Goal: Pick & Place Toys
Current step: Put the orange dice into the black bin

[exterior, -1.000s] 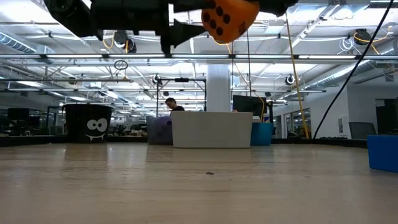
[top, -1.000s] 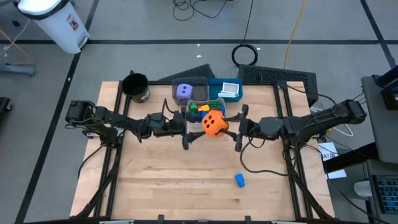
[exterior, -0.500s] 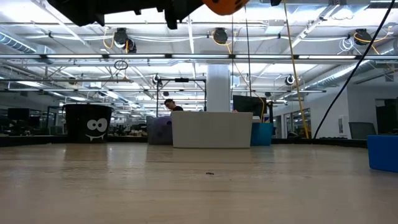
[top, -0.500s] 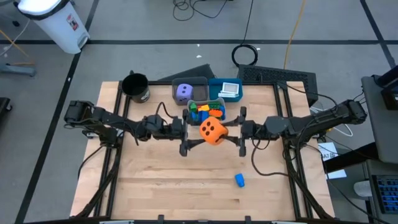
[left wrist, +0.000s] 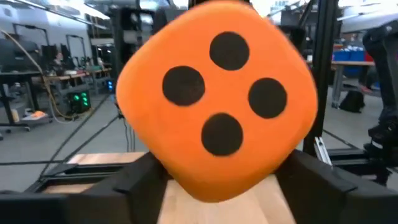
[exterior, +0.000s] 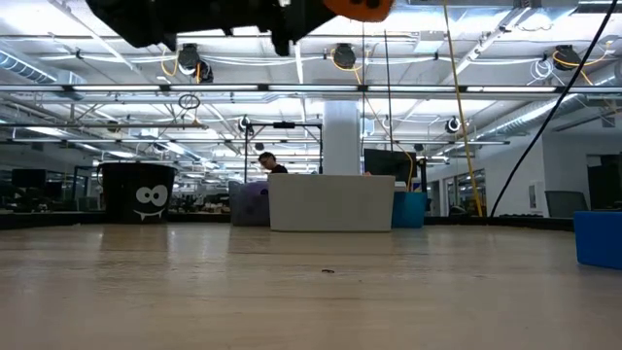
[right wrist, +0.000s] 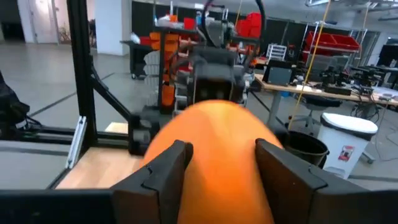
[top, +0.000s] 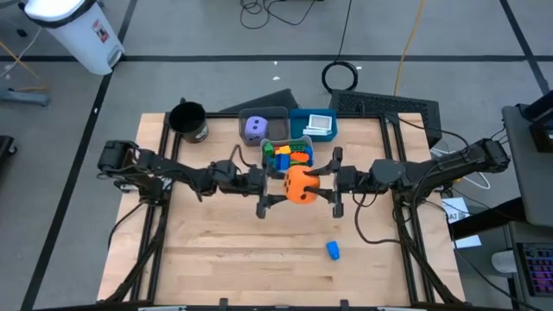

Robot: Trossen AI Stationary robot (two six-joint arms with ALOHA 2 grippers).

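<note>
The orange die (top: 298, 184) with black dots hangs high over the middle of the table, between my two grippers. My right gripper (top: 321, 184) comes at it from the table's right and is shut on it (right wrist: 211, 155). Facing it from the left is my left gripper (top: 278, 186), its fingers spread wide. The die's lower corner (left wrist: 214, 186) points down between them. In the low view only the die's underside (exterior: 358, 8) shows, at the top edge. A purple die (top: 255, 128) lies in the grey bin. A blue block (top: 333, 250) rests on the table, near right. My right gripper pinches the orange die by two opposite sides (right wrist: 186, 155) between its two fingers (right wrist: 165, 171). The fingers lie level, coming from the table's right. The die is lifted clear, high above the table. My left gripper's fingers (left wrist: 140, 180) stand close against the die's lower faces; whether they touch, I cannot tell.
At the back stand a bin of coloured blocks (top: 287, 154), the grey bin (top: 275, 115), and a blue bin (top: 302, 117) with white cards (top: 320, 123). A black cup (top: 188, 121) stands at the far left. The near half of the table holds only the blue block.
The orange die has risen, almost leaving the top of the low view, and has shifted a little toward the near edge while turning in the right gripper's hold. My left gripper has followed it up and rolled.
</note>
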